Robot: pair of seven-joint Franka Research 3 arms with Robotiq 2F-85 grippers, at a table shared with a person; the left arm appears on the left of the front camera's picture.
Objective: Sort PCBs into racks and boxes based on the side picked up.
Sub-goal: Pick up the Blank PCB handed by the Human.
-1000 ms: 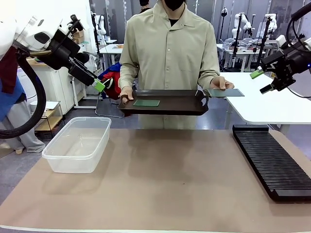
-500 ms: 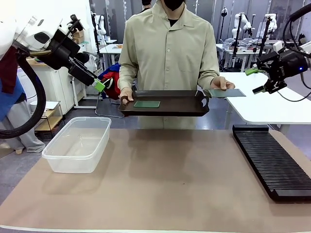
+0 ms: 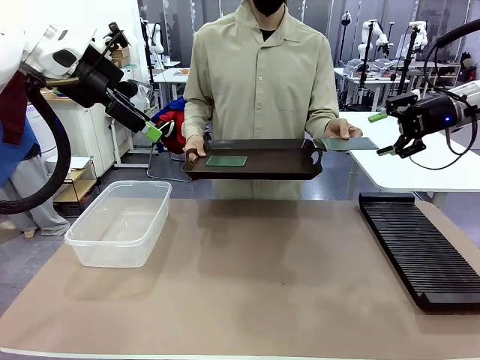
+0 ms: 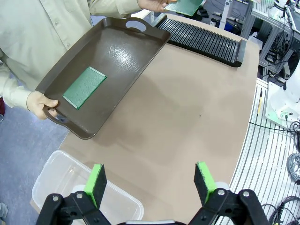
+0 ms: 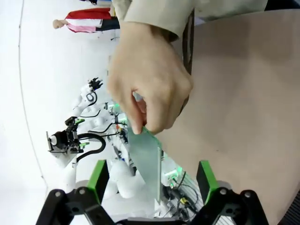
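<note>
The person's hand (image 3: 341, 127) holds one green PCB (image 3: 351, 142) out flat to the right of a dark brown tray (image 3: 285, 163). My right gripper (image 3: 382, 133) is open just right of that board. In the right wrist view the PCB (image 5: 147, 157) hangs edge-on from the hand (image 5: 147, 84) between my spread fingers (image 5: 98, 180), touching neither. A second PCB (image 3: 226, 160) lies on the tray. My left gripper (image 3: 159, 131) is open, high at the left above the clear box (image 3: 120, 221). The black rack (image 3: 420, 247) lies at the right.
The person stands at the far edge and carries the tray by its handle with the other hand (image 3: 195, 146). In the left wrist view the tray (image 4: 122, 51), the PCB on it (image 4: 85, 87), the rack (image 4: 206, 40) and the box (image 4: 70, 187) lie below my open left gripper (image 4: 151, 183).
My right gripper has moved left and down, closing in on the PCB that the person holds out. The left arm, tray and person have stayed put.
</note>
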